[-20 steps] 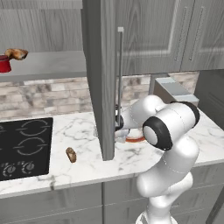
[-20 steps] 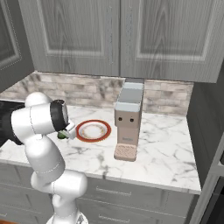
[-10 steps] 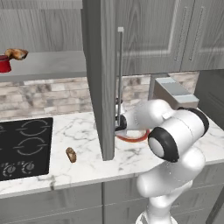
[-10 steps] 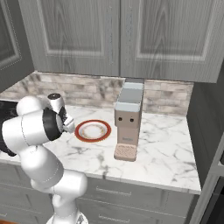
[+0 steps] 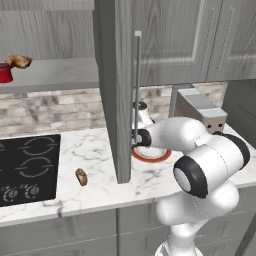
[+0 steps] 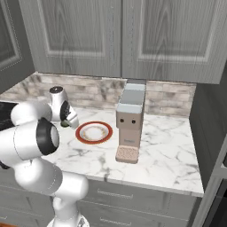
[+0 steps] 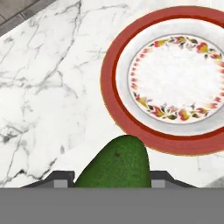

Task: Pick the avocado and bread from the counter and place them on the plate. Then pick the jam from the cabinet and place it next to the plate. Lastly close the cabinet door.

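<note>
Just beside the plate [image 7: 175, 78], over bare table [image 7: 52, 87], the avocado [image 7: 114, 164] is gripped in the closed hand [image 7: 111, 179], with the plate's centre lying ahead

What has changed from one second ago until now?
The arm swung toward the plate, and the pincer, shut on the avocado, carried it to just beside the rim. The bread, the jam and the cabinet door stayed as they were.
</note>
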Controlling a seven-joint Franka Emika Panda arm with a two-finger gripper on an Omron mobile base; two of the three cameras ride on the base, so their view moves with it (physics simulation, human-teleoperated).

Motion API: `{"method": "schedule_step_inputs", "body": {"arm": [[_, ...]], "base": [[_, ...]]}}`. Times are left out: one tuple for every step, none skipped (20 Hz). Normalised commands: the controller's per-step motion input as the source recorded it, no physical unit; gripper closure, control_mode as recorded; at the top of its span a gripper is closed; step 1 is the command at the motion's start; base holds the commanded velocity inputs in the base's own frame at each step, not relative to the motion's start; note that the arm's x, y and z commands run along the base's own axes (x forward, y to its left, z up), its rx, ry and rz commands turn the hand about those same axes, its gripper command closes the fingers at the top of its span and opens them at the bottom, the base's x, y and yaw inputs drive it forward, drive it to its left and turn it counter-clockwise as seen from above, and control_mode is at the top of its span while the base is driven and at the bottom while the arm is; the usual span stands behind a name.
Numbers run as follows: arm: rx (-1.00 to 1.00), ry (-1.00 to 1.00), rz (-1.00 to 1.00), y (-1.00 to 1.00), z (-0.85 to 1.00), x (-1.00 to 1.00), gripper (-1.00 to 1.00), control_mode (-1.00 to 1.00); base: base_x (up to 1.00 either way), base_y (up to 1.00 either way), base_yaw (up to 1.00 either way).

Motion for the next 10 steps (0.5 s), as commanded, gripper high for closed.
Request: {"method": "schedule_step_inputs", "body": {"arm": [[0.0, 0.01, -0.12, -0.46, 0.3, 0.28, 1.0, -1.0], [0.0, 0.01, -0.13, -0.47, 0.23, 0.31, 1.0, -1.0], [0.0, 0.0, -0.13, -0.49, 0.09, 0.32, 1.0, -1.0], [-0.02, 0.0, -0.13, -0.49, 0.0, 0.31, 1.0, -1.0], [-0.04, 0.0, -0.13, -0.46, 0.0, 0.32, 1.0, -1.0], [-0.05, 0.01, -0.11, -0.46, -0.04, 0.34, 1.0, -1.0], [-0.05, 0.01, -0.1, -0.46, -0.14, 0.35, 1.0, -1.0], [-0.06, 0.01, -0.08, -0.42, -0.19, 0.36, 1.0, -1.0], [-0.06, 0.0, -0.05, -0.4, -0.25, 0.39, 1.0, -1.0], [-0.06, 0.0, -0.03, -0.39, -0.27, 0.36, 1.0, -1.0]], "base": [[0.0, 0.0, 0.0], [0.0, 0.0, 0.0], [0.0, 0.0, 0.0], [0.0, 0.0, 0.0], [0.0, 0.0, 0.0], [0.0, 0.0, 0.0], [0.0, 0.0, 0.0], [0.0, 0.0, 0.0], [0.0, 0.0, 0.0], [0.0, 0.0, 0.0]]}}
